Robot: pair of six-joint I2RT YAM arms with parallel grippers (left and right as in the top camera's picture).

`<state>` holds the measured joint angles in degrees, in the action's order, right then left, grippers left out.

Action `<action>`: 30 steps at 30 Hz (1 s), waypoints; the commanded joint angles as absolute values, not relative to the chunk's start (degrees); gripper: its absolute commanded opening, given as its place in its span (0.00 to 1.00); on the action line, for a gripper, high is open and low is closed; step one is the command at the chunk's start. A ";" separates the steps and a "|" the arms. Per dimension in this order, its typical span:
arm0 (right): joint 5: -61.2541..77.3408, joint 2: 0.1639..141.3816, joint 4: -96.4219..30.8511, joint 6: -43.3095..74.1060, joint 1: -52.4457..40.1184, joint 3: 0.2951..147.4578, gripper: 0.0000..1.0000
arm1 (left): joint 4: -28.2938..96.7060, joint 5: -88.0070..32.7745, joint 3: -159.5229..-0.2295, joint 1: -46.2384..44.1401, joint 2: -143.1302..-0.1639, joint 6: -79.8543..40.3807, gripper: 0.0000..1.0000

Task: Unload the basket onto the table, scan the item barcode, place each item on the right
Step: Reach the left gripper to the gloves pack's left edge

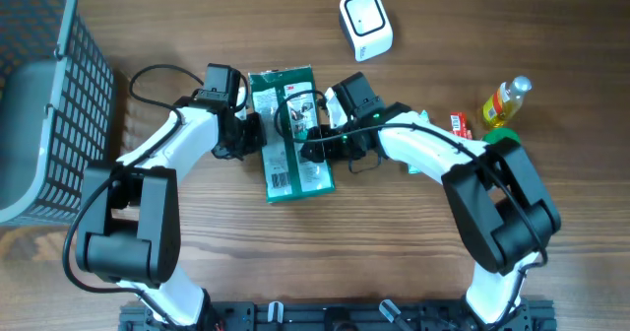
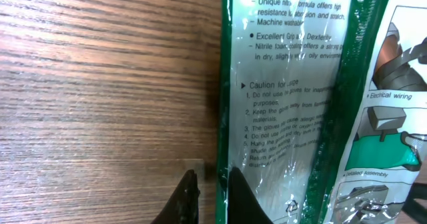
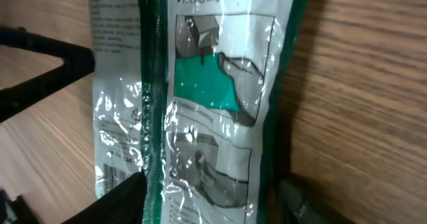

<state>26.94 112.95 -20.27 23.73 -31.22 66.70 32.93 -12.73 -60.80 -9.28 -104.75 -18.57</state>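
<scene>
Glove packet point(image 1: 288, 134) between both arms' jaws

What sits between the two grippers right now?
The green glove packet lies flat on the table between the left gripper and right gripper, clearest in the overhead view.

- I see the glove packet point(image 1: 290, 134), a green and clear crinkled plastic pack, lying flat mid-bench, printed back side up.
- The white scanner point(image 1: 365, 23) sits well apart, at the far edge.
</scene>
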 commanded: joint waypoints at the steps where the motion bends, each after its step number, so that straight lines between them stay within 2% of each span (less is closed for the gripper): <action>1: 27.53 114.72 -20.43 22.72 -31.31 67.00 0.58 | 32.97 -13.32 -61.45 -8.71 -105.32 -19.38 0.08; 7: 30.57 114.72 -20.53 24.62 -31.33 67.00 0.57 | 32.62 -14.37 -62.24 -8.60 -105.36 -19.81 0.12; 21: 29.87 114.78 -19.81 24.25 -31.31 67.00 0.58 | 31.79 -17.54 -63.20 -8.47 -105.32 -20.69 0.07; 27: 29.82 114.78 -19.94 24.64 -31.68 67.00 0.58 | 31.03 -18.11 -63.29 -8.47 -105.34 -20.64 0.09; 30: 28.12 114.78 -18.92 25.23 -31.81 67.00 0.62 | 31.00 -16.78 -62.92 -8.67 -105.34 -20.67 0.08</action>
<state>29.15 113.43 -19.81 24.32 -31.29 66.70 31.18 -16.86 -62.11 -8.84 -104.75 -20.27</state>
